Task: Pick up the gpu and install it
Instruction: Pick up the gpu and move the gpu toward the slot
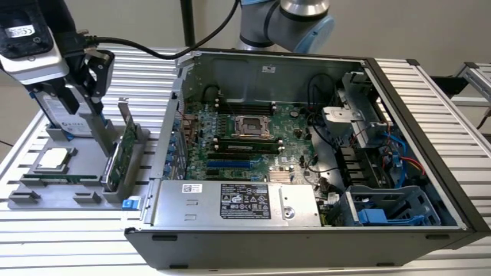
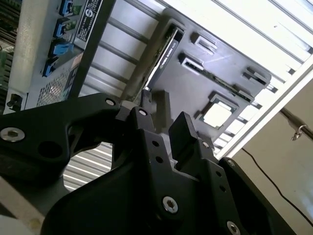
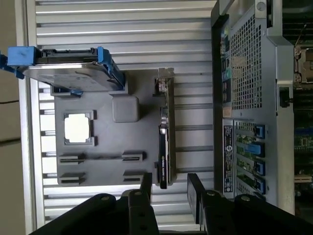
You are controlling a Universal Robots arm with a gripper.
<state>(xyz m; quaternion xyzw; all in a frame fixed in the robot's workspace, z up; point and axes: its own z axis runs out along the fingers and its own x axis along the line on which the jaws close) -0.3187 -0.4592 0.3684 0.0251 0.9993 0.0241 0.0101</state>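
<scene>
The gpu [image 1: 123,150] stands on edge in a slot of the grey holder tray [image 1: 54,198], left of the open computer case [image 1: 307,144] in the exterior view, with its silver bracket at the far end. Seen edge-on, the gpu [image 3: 164,132] is a thin dark strip in the first wrist view, and the gpu [image 2: 164,58] shows the same way in the second wrist view. My gripper [image 1: 91,106] hangs over the tray, a little to the exterior view's left of the card. In both wrist views the gripper [image 3: 171,188] [image 2: 166,117] is open, with nothing between its fingers and the card's edge lined up with the gap.
On the same tray are a silver hard drive [image 1: 65,121] with blue rails, a processor [image 1: 52,158] and a memory stick [image 1: 61,178]. Inside the case lie the motherboard [image 1: 245,132], a power supply [image 1: 238,204] and a drive cage [image 1: 383,210]. The arm's base [image 1: 284,23] stands behind the case.
</scene>
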